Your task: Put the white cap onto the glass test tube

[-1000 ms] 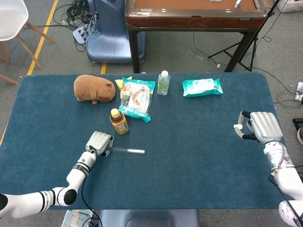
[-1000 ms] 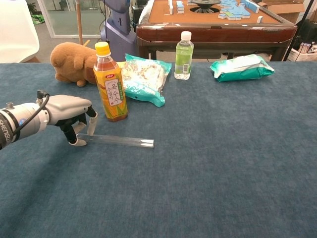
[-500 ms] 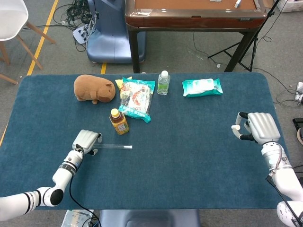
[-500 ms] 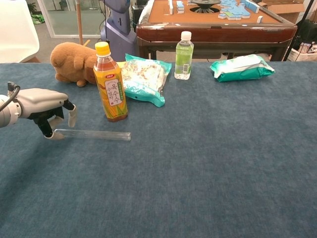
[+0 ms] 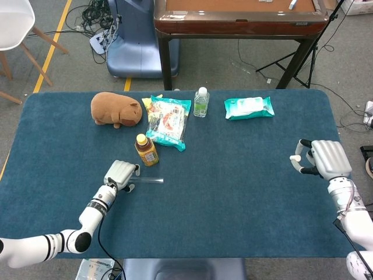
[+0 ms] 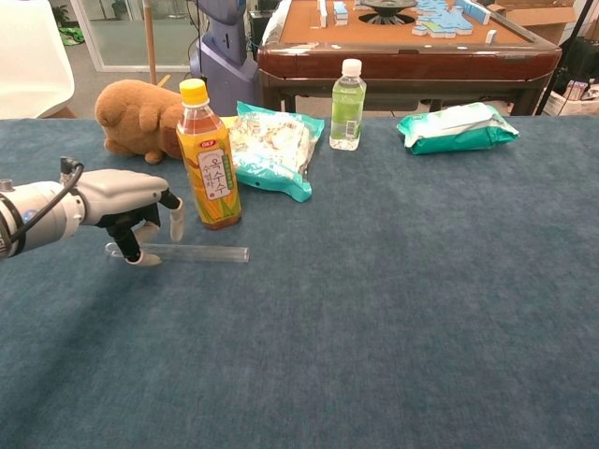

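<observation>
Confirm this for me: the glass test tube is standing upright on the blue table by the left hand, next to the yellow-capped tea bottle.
Not quite. The glass test tube is lying flat on the blue table, not upright, by the left hand and the yellow-capped tea bottle. The chest view shows it.

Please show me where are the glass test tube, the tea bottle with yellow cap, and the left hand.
glass test tube [image 6: 201,253]: chest view, middle of the clear tube.
tea bottle [image 6: 209,173]: chest view, on its label.
left hand [image 6: 131,206]: chest view, grey back of the hand.

left hand [image 6: 131,208] over glass test tube [image 6: 182,253]; tube flat on table [image 6: 393,309]
</observation>
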Robot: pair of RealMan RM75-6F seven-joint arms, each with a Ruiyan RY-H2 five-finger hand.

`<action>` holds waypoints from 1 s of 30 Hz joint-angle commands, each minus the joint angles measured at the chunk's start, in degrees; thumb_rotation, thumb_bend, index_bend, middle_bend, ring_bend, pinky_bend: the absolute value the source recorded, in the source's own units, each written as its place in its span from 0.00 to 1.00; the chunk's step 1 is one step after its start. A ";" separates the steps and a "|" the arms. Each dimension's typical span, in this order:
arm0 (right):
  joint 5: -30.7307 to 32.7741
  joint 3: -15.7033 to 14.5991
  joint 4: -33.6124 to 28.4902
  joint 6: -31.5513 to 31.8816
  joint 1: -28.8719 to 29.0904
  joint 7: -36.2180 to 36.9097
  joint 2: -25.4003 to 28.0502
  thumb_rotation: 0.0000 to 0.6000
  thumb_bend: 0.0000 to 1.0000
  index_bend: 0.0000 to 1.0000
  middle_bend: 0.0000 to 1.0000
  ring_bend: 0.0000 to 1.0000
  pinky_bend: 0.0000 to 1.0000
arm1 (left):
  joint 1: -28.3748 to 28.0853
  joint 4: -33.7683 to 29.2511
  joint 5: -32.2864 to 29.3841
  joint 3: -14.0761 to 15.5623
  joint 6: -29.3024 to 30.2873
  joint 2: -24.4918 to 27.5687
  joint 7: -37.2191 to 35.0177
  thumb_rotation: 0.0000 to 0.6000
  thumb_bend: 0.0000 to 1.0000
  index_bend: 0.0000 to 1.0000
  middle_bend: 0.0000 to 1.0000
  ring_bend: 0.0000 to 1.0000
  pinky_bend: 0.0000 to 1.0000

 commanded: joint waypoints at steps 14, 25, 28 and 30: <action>-0.56 -0.03 0.37 0.03 -0.82 1.08 0.42 1.00 0.35 0.64 1.00 1.00 1.00 | -2.53 -0.29 -4.35 0.26 0.36 -2.36 3.83 1.00 0.25 0.45 0.82 0.88 1.00; -0.39 0.02 0.64 -0.22 -0.88 1.02 0.19 1.00 0.35 0.65 1.00 1.00 1.00 | -2.70 0.48 -4.19 0.50 1.57 -4.00 3.50 1.00 0.25 0.49 0.82 0.89 1.00; -0.31 0.07 0.68 -0.29 -0.90 1.11 0.19 1.00 0.35 0.65 1.00 1.00 1.00 | -2.69 0.72 -4.10 0.49 1.71 -4.35 3.27 1.00 0.25 0.50 0.82 0.89 1.00; -0.32 0.09 0.68 -0.30 -0.94 1.19 0.21 1.00 0.35 0.65 1.00 1.00 1.00 | -2.74 0.95 -4.13 0.55 1.75 -4.46 3.36 1.00 0.25 0.51 0.82 0.89 1.00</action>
